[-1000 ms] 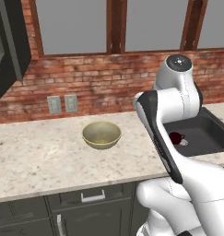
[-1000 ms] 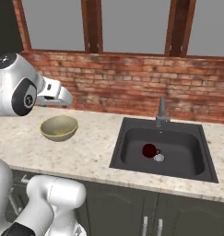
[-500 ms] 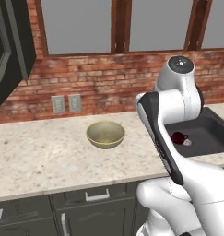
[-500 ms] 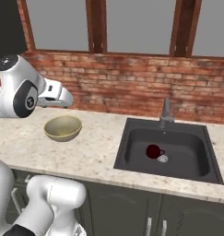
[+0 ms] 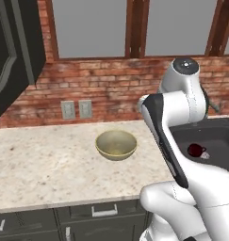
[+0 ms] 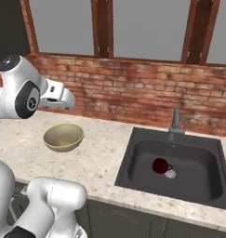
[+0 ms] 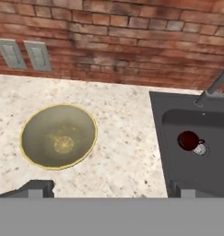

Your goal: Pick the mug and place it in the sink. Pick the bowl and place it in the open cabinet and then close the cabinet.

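Note:
The olive-tan bowl (image 5: 116,144) (image 6: 63,137) (image 7: 58,136) stands upright and empty on the speckled counter. In the dark sink (image 5: 218,136) (image 6: 198,174) (image 7: 210,170), the small dark red mug (image 5: 196,150) (image 6: 160,165) (image 7: 189,140) sits beside the silver drain. My gripper (image 7: 109,190) hangs open above the counter between bowl and sink, holding nothing; one fingertip is near the bowl, the other at the sink's edge. A dark door of the cabinet (image 5: 14,52) juts out at the upper left.
A brick wall with windows backs the counter (image 5: 45,164). Two wall outlets (image 5: 76,109) (image 7: 26,54) sit behind the bowl. The grey faucet (image 6: 176,124) rises at the sink's back edge. Low drawers run under the counter front.
Both base views have shifted, with bowl and sink drifting right and slightly down, so the camera has moved. The gripper has stayed open; bowl and mug have not moved on their own.

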You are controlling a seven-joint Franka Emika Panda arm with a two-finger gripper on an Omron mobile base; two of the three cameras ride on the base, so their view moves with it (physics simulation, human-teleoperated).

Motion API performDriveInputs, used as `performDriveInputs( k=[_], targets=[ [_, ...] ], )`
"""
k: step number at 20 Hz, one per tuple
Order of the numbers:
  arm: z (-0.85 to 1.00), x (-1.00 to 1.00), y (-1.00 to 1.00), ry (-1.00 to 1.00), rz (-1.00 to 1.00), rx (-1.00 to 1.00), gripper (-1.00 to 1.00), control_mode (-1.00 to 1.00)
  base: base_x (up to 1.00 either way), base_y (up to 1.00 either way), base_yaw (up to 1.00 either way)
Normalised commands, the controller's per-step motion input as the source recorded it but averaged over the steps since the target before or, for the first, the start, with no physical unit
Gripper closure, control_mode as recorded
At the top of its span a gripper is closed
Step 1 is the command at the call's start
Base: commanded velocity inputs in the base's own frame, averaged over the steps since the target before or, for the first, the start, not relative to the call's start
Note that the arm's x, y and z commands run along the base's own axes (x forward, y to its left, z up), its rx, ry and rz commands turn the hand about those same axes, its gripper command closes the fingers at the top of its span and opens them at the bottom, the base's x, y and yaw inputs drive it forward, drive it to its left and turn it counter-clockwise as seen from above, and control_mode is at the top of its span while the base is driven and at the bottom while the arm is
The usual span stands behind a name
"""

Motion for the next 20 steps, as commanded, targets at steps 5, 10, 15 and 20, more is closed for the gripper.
performDriveInputs(
  k=[5, 10, 15, 20],
  targets=[
    [0.00, 0.00, 0.00, 0.00, 0.00, 0.00, -1.00, 1.00, 0.40, -0.01, 0.50],
    [0.00, 0.00, 0.00, 0.00, 0.00, 0.00, -1.00, 1.00, 0.19, -0.13, 0.39],
    [-0.06, 0.04, -0.06, 0.03, 0.04, 0.07, -1.00, -1.00, 0.14, -0.10, 0.22],
    [-0.38, 0.06, -0.25, 0.25, 0.13, 0.46, -1.00, -1.00, 0.00, 0.00, 0.00]
  ],
)
